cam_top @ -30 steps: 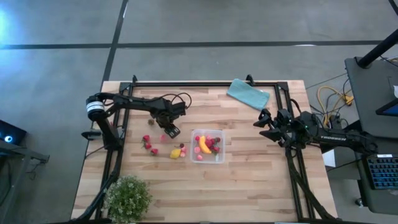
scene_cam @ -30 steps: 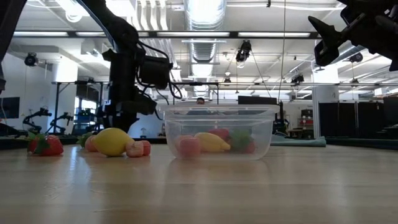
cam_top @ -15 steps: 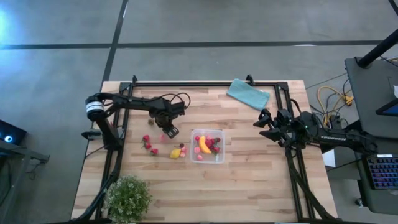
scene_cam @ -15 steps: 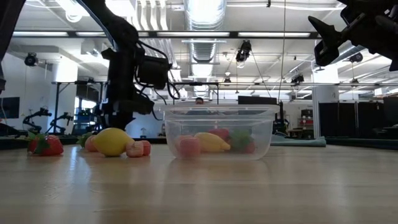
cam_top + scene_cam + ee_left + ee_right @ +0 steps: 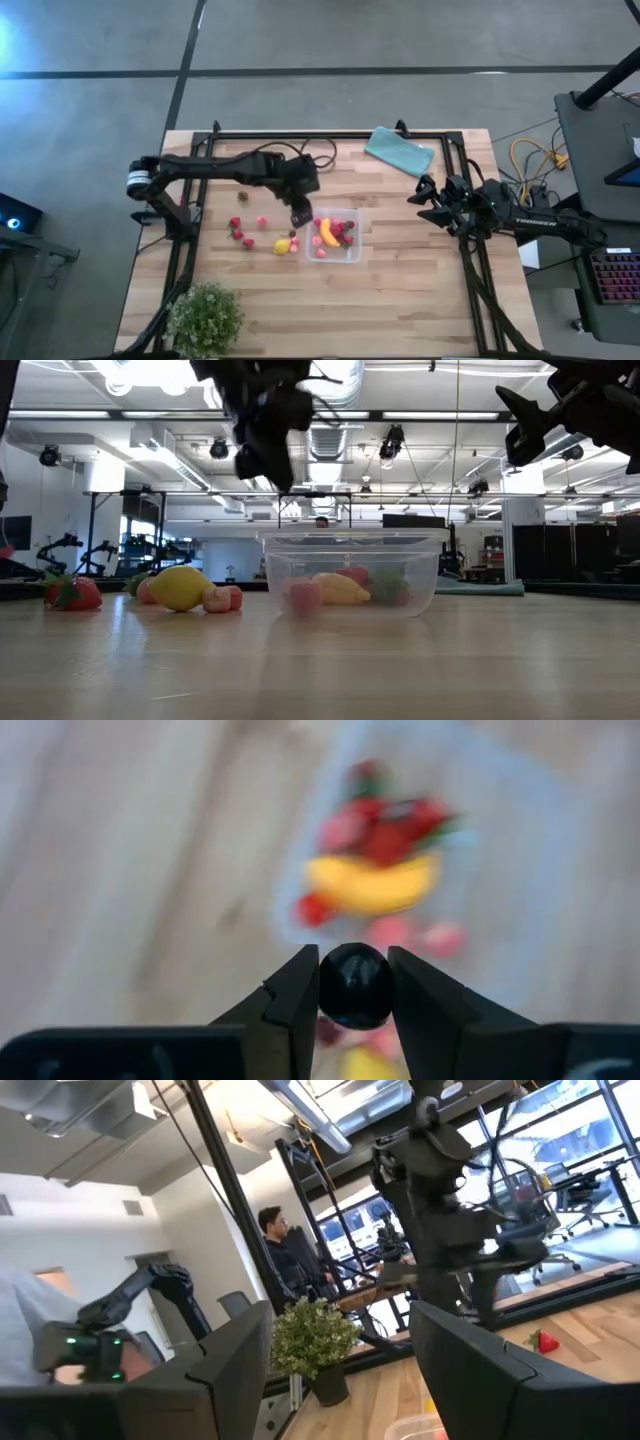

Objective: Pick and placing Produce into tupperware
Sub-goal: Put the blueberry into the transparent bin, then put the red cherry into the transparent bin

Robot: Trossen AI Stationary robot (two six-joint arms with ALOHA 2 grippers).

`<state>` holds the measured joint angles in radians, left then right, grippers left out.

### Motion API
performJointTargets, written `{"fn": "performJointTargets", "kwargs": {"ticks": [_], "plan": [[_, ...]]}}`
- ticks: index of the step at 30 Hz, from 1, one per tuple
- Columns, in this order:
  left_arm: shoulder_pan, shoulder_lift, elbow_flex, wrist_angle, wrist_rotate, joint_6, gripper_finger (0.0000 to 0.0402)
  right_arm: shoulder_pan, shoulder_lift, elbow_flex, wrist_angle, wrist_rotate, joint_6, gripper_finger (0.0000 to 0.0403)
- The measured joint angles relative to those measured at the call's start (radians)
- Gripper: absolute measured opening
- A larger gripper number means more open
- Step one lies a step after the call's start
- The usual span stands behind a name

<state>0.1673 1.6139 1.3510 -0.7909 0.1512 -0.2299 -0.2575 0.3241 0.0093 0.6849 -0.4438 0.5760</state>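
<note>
The clear square tupperware [image 5: 357, 242] sits mid-table and holds a yellow banana [image 5: 326, 232] and several red and pink pieces. More produce lies on the wood to its left: a yellow lemon [image 5: 282, 246], red strawberries [image 5: 238, 234] and pink pieces [image 5: 262, 221]. My left gripper [image 5: 300, 216] hovers by the box's left wall, raised well above the table [image 5: 265, 460], and is shut on a small dark round fruit [image 5: 354, 985]. My right gripper [image 5: 425, 205] waits open near the table's right edge, high in the air [image 5: 520, 430]. My left gripper pinches the dark round fruit [image 5: 354, 988] between its two fingers [image 5: 298, 990], one on each side of it. The fingers point down from above. The fruit is lifted clear of the table, over the tupperware's left part.
A folded teal cloth [image 5: 400, 150] lies at the far right of the table and a leafy green plant [image 5: 207, 318] stands at the near left corner. Black frame rails run along the table's edges. A person [image 5: 275, 1240] stands in the room beyond.
My left gripper has risen from just above the table and swung toward the table's right, from over the loose produce to the tupperware's left wall. Most of that move falls in the last half second. The loose fruits and the box have stayed put.
</note>
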Motion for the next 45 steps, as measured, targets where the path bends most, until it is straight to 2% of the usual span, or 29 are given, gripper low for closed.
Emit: {"fn": "performJointTargets", "kwargs": {"ticks": [3, 5, 9, 14, 19, 22, 26, 29, 33, 40, 45], "plan": [[-0.036, 0.032, 0.034, 0.057, 0.115, -0.004, 0.0091, 0.000, 0.000, 0.000, 0.000, 0.000, 0.000, 0.0228], [-0.064, 0.059, 0.041, 0.086, 0.139, -0.040, 0.0093, 0.000, 0.000, 0.000, 0.000, 0.000, 0.000, 0.0228], [-0.120, 0.117, 0.053, 0.123, 0.099, -0.091, 0.0118, 0.000, 0.000, 0.000, 0.000, 0.000, 0.000, 0.0228], [-0.156, 0.178, 0.077, 0.125, 0.077, -0.173, 0.0182, 0.000, 0.000, 0.000, 0.000, 0.000, 0.000, 0.0228], [-0.156, 0.183, 0.105, 0.122, 0.076, -0.205, 0.0239, 0.000, 0.000, 0.000, 0.000, 0.000, 0.000, 0.0228], [-0.154, 0.151, 0.123, 0.027, 0.041, -0.154, 0.0253, 0.000, 0.000, 0.000, 0.000, 0.000, 0.000, 0.0228], [-0.159, 0.085, 0.113, -0.168, -0.114, 0.030, 0.0255, 0.000, 0.000, 0.000, 0.000, 0.000, 0.000, 0.0228], [-0.158, 0.045, 0.068, -0.232, -0.132, 0.163, 0.0253, 0.000, 0.000, 0.000, 0.000, 0.000, 0.000, 0.0228], [-0.146, 0.004, -0.018, -0.160, -0.128, 0.247, 0.0237, 0.000, 0.000, 0.000, 0.000, 0.000, 0.000, 0.0228], [-0.146, 0.003, -0.201, 0.031, -0.134, 0.396, 0.0202, 0.000, 0.000, 0.000, 0.000, 0.000, 0.000, 0.0228], [-0.140, 0.000, -0.297, 0.116, -0.212, 0.455, 0.0196, 0.000, 0.000, 0.000, 0.000, 0.000, 0.000, 0.0228]]}}
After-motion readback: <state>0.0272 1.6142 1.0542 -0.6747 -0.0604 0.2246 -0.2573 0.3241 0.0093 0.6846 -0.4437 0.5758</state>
